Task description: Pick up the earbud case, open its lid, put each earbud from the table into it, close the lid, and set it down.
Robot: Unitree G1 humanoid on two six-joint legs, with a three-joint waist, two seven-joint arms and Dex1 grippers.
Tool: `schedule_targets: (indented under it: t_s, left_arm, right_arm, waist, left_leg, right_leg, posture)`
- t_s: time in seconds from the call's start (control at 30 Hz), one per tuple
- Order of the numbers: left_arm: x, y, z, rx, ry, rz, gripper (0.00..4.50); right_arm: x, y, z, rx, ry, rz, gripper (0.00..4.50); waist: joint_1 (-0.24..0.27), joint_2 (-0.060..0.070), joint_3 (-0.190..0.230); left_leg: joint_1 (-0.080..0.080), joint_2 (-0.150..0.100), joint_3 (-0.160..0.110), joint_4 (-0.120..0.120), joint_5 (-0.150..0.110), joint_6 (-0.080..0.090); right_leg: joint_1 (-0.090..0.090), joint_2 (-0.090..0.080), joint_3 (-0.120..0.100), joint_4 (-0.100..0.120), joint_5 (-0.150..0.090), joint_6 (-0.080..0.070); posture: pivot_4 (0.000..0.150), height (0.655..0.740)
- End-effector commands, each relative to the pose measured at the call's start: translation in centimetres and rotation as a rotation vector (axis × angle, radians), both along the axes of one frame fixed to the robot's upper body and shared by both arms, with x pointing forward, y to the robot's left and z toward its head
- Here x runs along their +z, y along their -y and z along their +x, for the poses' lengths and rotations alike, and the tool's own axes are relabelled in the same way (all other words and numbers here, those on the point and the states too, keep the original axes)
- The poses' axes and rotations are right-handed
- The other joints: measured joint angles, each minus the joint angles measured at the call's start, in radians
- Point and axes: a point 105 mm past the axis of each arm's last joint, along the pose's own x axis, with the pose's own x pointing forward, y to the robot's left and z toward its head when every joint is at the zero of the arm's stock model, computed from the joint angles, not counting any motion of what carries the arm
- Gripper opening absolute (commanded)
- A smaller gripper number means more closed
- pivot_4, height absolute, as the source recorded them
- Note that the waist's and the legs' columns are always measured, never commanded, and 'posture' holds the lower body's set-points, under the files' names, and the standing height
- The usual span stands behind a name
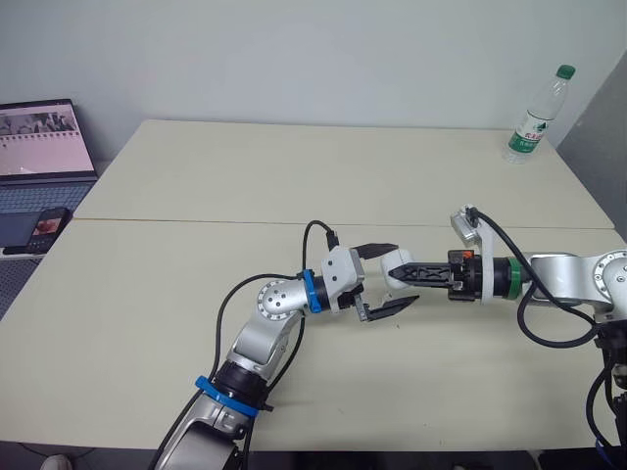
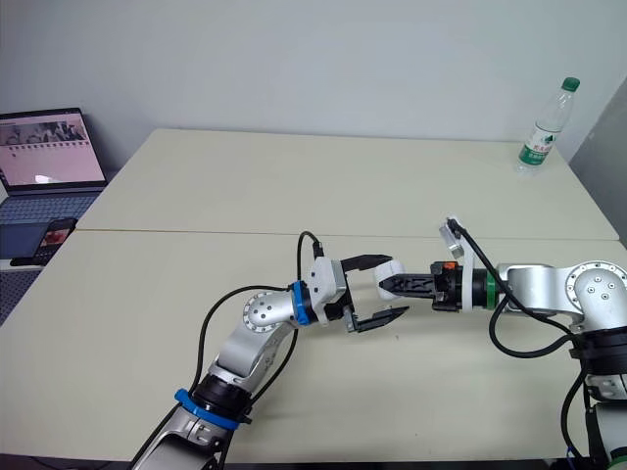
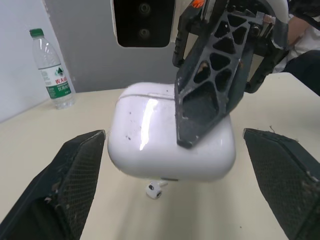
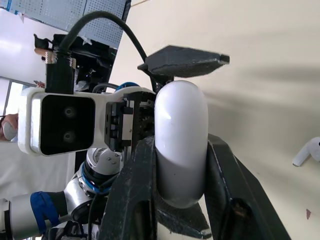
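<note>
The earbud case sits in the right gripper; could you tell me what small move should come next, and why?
Probably keep the left gripper open and back it away from the earbud case, to leave the case in the right gripper. The right gripper clamps the case above the table, lid apparently shut, and the open left fingers flank it. An earbud lies on the table.
</note>
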Motion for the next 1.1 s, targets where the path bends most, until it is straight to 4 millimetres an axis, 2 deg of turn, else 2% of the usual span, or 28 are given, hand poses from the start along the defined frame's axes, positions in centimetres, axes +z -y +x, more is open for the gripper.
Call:
schedule_targets:
  t_s: [0.03, 0.13, 0.27, 0.4, 0.5, 0.77, 1.1]
  left_arm:
    - [1.3, -1.8, -0.7, -0.057, -0.087, -0.024, 4.49]
    - [1.5, -3.2, -1.1, -0.108, -0.194, 0.009, 4.49]
    - [1.9, -4.2, -1.0, -0.15, -0.272, 0.045, 4.49]
    - [1.9, -4.0, -1.4, -0.214, -0.332, 0.103, 4.49]
    - [1.8, -3.4, -2.1, -0.272, -0.344, 0.142, 4.49]
    - [0.8, -2.2, -2.9, -0.347, -0.324, 0.247, 4.49]
    - [0.2, -0.8, -1.5, -0.266, -0.29, 0.257, 4.49]
  right_arm:
    - [1.9, 1.2, 0.2, -0.009, 0.167, -0.039, 0.8]
    - [0.5, 2.3, -0.4, 0.073, 0.319, -0.218, 0.8]
    - [-1.5, 3.1, -2.1, 0.337, 0.538, -0.421, 0.8]
    - [-2.7, 3.2, -2.7, 0.552, 0.676, -0.582, 0.8]
    - [-3.2, 2.9, -3.0, 0.665, 0.696, -0.642, 0.8]
    - [-2.2, 1.1, -3.0, 0.766, 0.724, -0.672, 0.8]
    - [-1.4, -1.0, -2.1, 0.796, 0.807, -0.753, 0.8]
  waist:
    - [-0.001, 0.0, 0.0]
    - [0.0, 0.001, 0.0]
    - [0.001, 0.001, 0.001]
    - [-0.001, 0.002, 0.001]
    - [-0.001, 0.002, 0.001]
    - [0.0, 0.002, 0.001]
    - [0.002, 0.002, 0.001]
  left_leg:
    - [0.0, 0.0, 0.0, 0.0, 0.0, 0.0]
    - [-0.001, 0.0, 0.0, 0.0, 0.0, 0.0]
    - [-0.001, 0.0, -0.001, 0.0, 0.0, 0.0]
    - [0.0, 0.0, 0.001, 0.001, 0.0, 0.0]
    - [0.001, 0.0, 0.002, 0.001, 0.0, 0.0]
    - [0.0, 0.0, 0.002, 0.001, 0.0, 0.0]
    - [-0.002, 0.0, 0.004, 0.002, 0.0, 0.0]
  right_leg:
    - [-0.001, 0.0, 0.0, 0.0, 0.0, 0.0]
    - [-0.002, 0.0, -0.001, 0.001, -0.001, 0.001]
    - [-0.002, 0.0, -0.002, 0.0, -0.003, 0.005]
    - [-0.003, 0.0, -0.002, 0.001, -0.003, 0.005]
    - [-0.004, 0.0, -0.001, 0.003, -0.003, 0.005]
    - [-0.005, 0.0, 0.001, 0.005, -0.002, 0.001]
    - [-0.008, 0.0, 0.001, 0.006, 0.0, -0.001]
  posture:
    - [0.15, 0.7362]
    - [0.15, 0.7362]
    - [0.15, 0.7362]
    - [0.15, 0.7362]
    - [0.15, 0.7362]
    - [0.15, 0.7362]
    - [0.15, 0.7362]
